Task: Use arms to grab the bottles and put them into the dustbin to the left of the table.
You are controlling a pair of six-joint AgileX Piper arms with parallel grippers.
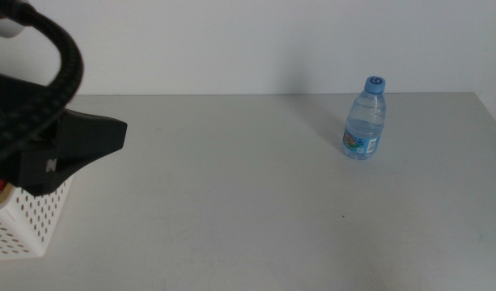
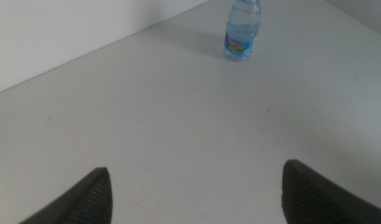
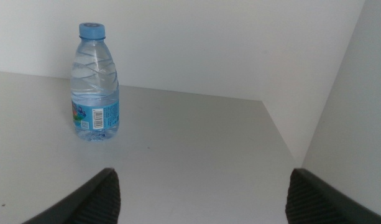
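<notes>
Grey table [image 1: 231,202] bears clear, blue-capped water bottle [image 1: 365,119], seemingly upright; both claws spread, empty.

Water bottle [image 1: 365,120]: clear, blue cap, blue multicoloured label. Basket [image 1: 29,218]: white, perforated with small holes. Tabletop [image 1: 248,194]: plain light grey.

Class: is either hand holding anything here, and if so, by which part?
Nothing is held. Both the left hand and the right hand are open and empty; the bottle stands alone on the table.
</notes>
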